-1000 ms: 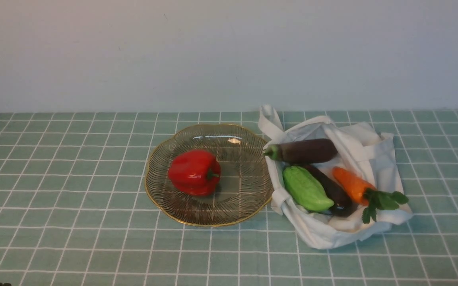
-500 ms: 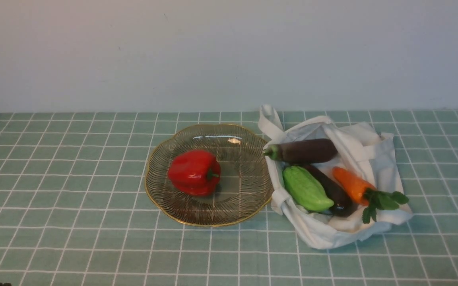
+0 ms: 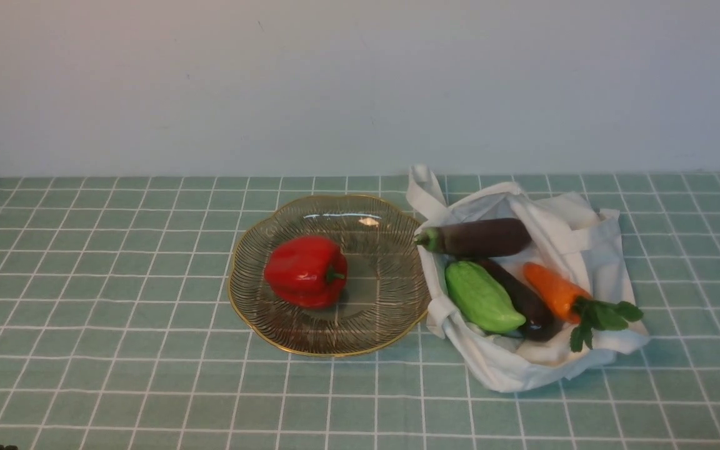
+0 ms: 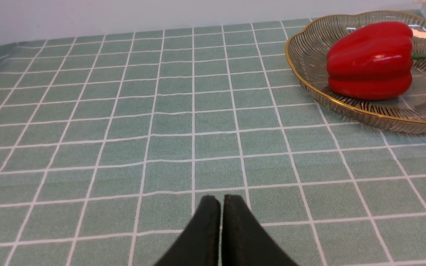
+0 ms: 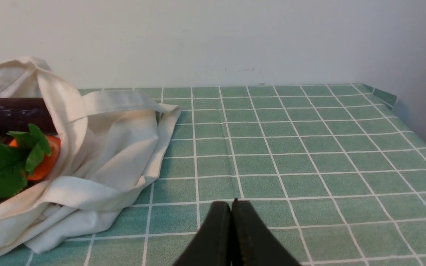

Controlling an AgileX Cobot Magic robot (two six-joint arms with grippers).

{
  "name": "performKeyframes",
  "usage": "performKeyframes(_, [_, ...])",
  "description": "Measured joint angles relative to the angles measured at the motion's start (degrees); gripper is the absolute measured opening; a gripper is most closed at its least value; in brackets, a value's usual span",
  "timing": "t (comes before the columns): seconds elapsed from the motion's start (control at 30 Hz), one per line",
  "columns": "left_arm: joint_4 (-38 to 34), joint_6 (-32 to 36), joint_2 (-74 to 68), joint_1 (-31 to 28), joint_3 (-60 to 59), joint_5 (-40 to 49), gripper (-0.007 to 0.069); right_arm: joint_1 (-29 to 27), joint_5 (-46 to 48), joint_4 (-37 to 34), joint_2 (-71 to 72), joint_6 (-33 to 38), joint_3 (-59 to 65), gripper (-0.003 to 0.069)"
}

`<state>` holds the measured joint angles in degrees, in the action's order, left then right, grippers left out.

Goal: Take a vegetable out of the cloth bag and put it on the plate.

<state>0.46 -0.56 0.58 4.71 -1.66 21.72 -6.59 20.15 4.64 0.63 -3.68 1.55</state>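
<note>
The shiny red bell pepper (image 3: 305,271) sits on the round clear glass plate (image 3: 380,325), beside the soft white cloth bag (image 3: 591,247). The left gripper (image 4: 221,207) and the right gripper (image 5: 231,208) are each closed, holding nothing. A bump could roll the pepper off.

Red pepper (image 3: 305,270) on glass plate (image 3: 391,312); white cloth bag (image 3: 591,250) just right
</note>
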Motion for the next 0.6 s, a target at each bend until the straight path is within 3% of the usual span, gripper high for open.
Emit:
performKeyframes(0.23, [0.0,0.0,0.0,0.0,0.0,0.0,-0.0004,4.5,0.0,0.0,0.0,0.0,0.0,-0.0015])
performKeyframes(0.6, [0.0,0.0,0.0,0.0,0.0,0.0,-0.0004,5.0,0.0,0.0,0.0,0.0,0.0,-0.0015])
